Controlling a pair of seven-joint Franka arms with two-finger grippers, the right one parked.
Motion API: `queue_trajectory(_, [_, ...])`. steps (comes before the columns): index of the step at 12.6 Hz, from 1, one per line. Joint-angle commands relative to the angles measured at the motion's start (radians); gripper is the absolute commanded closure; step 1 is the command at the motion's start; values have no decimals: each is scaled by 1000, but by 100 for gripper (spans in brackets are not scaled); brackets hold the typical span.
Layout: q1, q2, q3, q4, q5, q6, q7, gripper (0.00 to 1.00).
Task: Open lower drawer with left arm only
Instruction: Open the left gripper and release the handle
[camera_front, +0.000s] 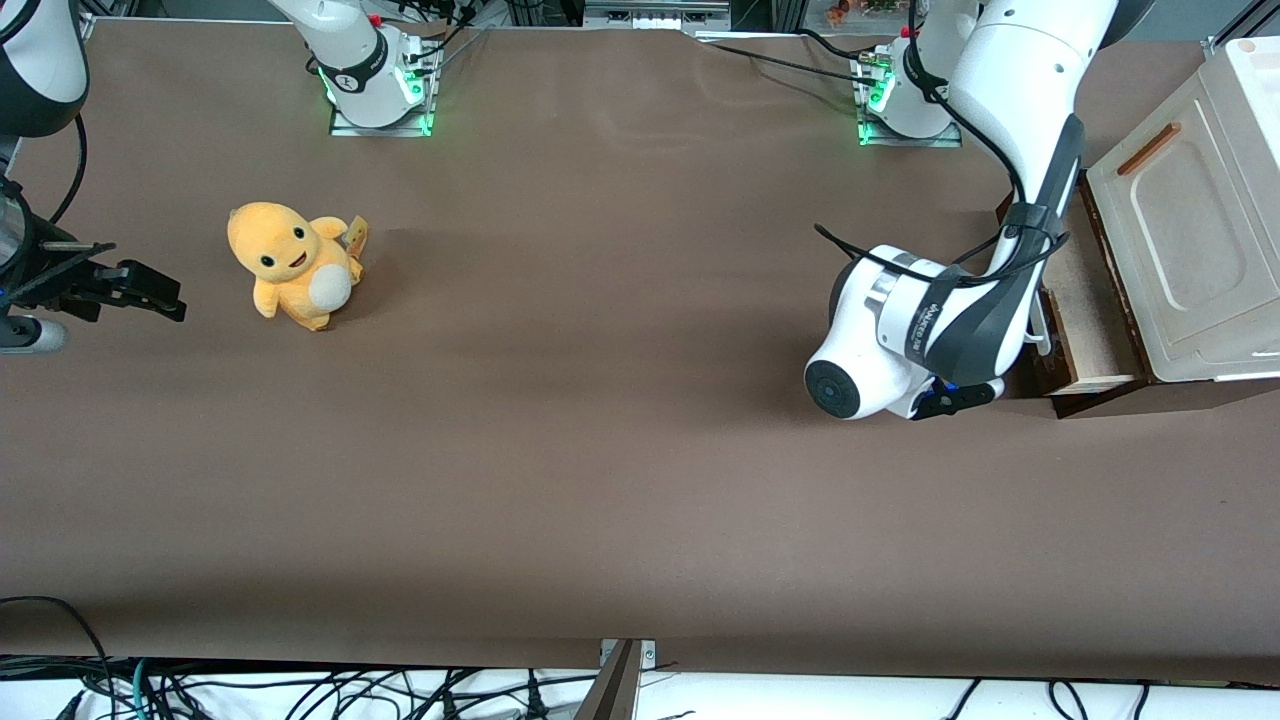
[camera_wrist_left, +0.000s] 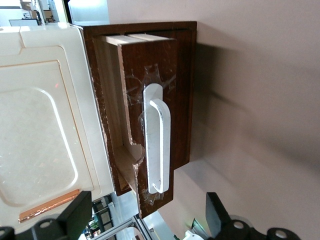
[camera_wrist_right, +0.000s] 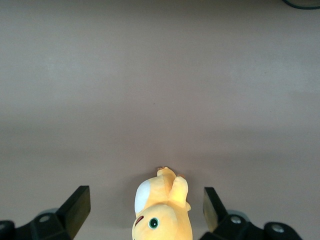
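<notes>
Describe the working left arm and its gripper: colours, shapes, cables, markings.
The left arm is made of thick, rounded white segments, with a dark grey-black forearm panel, a black band bearing white lettering, a round dark end cap and a thin black cable looping alongside. Its gripper, open in front of the lower drawer, has two black wedge-shaped fingers.

A yellow plush toy (camera_front: 293, 263) sits on the brown table (camera_front: 600, 450), toward the parked arm's end.
</notes>
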Motion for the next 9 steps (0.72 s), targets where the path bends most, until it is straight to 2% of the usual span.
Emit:
queue_trajectory(1, [-1, 0, 7, 69, -29, -25, 79, 0])
queue_trajectory(6, [12, -4, 12, 224, -103, -76, 263, 0])
queue_trajectory(9, [34, -24, 12, 258, -135, -74, 347, 0])
